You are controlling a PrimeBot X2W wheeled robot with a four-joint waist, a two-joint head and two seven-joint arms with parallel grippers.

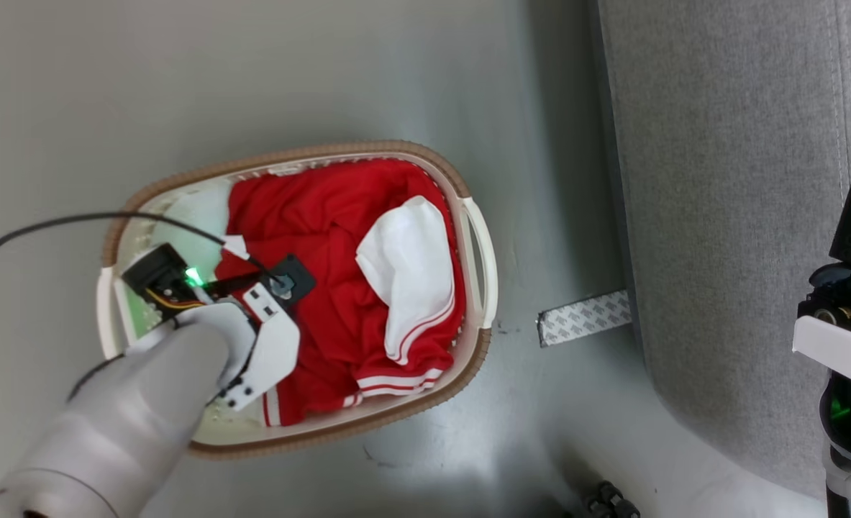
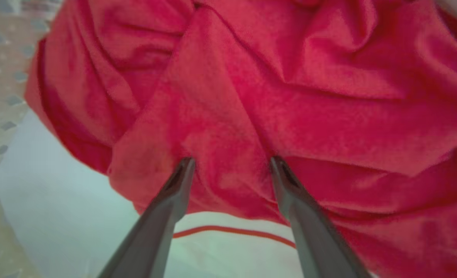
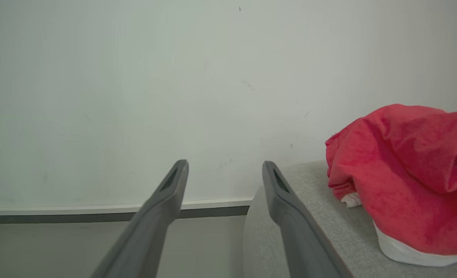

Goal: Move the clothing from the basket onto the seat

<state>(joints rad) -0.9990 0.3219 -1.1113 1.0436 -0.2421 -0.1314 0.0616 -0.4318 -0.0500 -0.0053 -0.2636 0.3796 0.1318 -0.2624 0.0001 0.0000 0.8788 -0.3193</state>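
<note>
Two red garments show: the clothing (image 1: 324, 237) fills the basket (image 1: 288, 155) on the floor (image 1: 180, 72), and another garment (image 3: 406, 173) lies on the sofa (image 1: 720, 180). A tape strip (image 1: 585, 316) lies between basket and sofa. The left gripper (image 2: 230, 162) reaches into the basket, fingers spread, tips pressing red cloth. The right gripper (image 3: 224, 166) hangs unclenched near the sofa's garment.

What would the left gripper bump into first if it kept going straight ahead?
The red clothing in the basket: the open left gripper sits right at the fabric, perhaps touching it.
</note>
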